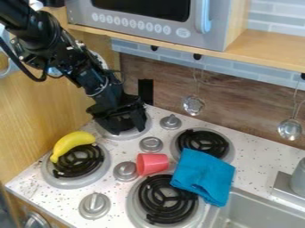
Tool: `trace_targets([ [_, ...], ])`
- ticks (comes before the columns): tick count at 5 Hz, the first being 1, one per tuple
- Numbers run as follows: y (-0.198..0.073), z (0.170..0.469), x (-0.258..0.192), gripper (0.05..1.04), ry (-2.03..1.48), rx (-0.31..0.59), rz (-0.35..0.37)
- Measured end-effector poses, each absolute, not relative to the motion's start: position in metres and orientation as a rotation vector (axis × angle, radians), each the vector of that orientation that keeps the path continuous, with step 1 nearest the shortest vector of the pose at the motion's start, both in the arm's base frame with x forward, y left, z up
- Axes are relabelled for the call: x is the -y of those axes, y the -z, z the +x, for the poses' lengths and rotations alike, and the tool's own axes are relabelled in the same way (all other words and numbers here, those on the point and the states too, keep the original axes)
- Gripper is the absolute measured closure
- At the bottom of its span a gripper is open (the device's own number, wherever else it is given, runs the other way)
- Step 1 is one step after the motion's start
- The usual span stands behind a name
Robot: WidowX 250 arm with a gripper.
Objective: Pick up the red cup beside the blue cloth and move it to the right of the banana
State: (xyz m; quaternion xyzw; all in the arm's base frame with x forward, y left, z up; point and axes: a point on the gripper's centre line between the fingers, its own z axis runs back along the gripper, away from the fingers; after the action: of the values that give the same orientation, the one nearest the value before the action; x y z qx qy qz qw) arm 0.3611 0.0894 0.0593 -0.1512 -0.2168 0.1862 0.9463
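- While the black arm (71,67) slants in from the upper left, the tool (129,128) hangs at the back left burner (132,135), fingers spread apart, gripping nothing.
- Yellow banana (72,141) across the upper left side of the front left burner (100,173).
- Red cup (154,164) on its side, beside a grey knob (125,171).
- Blue cloth (204,173), crumpled, partly over both right-hand burners.
- Speckled white bench (253,160) around the burners; grey sink (250,211) at lower right.

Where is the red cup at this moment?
In the camera view, the red cup lies on its side near the middle, between a grey knob at left and the blue cloth at right.
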Motion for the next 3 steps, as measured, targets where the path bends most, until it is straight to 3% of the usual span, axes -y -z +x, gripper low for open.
trace_targets([
  [1,-0.047,0.358,-0.087,0.082,-0.383,0.410,-0.314],
  [3,-0.032,0.356,-0.084,0.082,-0.479,0.481,-0.344],
])
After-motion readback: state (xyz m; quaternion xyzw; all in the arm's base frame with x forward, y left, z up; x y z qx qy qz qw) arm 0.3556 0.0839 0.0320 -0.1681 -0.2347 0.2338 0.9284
